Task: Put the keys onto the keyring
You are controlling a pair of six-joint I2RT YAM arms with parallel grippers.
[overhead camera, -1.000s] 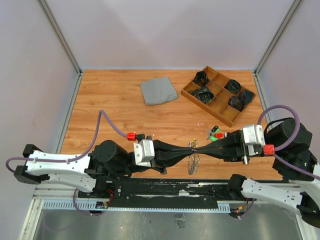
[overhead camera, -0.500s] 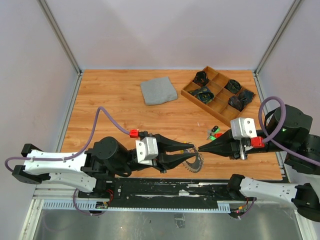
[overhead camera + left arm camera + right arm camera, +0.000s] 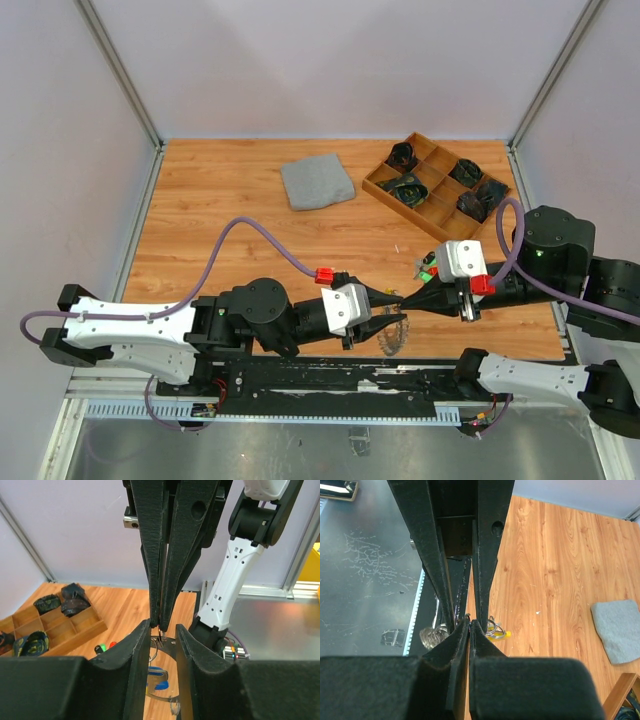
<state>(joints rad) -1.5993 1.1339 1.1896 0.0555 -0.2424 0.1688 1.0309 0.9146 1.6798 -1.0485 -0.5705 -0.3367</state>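
**Status.** The task is partly done at most. The keyring (image 3: 392,337) hangs just under the meeting gripper tips, near the desk's (image 3: 230,230) front edge. A blue key (image 3: 158,685) and a yellow key (image 3: 499,634) sit at the ring; whether they are threaded on it cannot be confirmed. The green and red keys (image 3: 428,270) lie loose on the desk beside the right arm, apart from the ring, and are not yet fitted.

**Grippers.** The left gripper (image 3: 163,629) has its jaws apart, straddling the right tips and holding nothing. The right gripper (image 3: 470,623) has its jaws pressed together, apparently clamped on a thin wire of the keyring.

**Materials.**
- Keyring: thin silvery metal loop with a toothed, chain-like outline.
- Keys: small, with glossy plastic heads in bright colours.
- Gripper fingers: matt black, tapering to narrow tips.
- Desk: smooth wood-grain surface.
- Cloth (image 3: 316,183): grey, soft, folded, well apart from the work.
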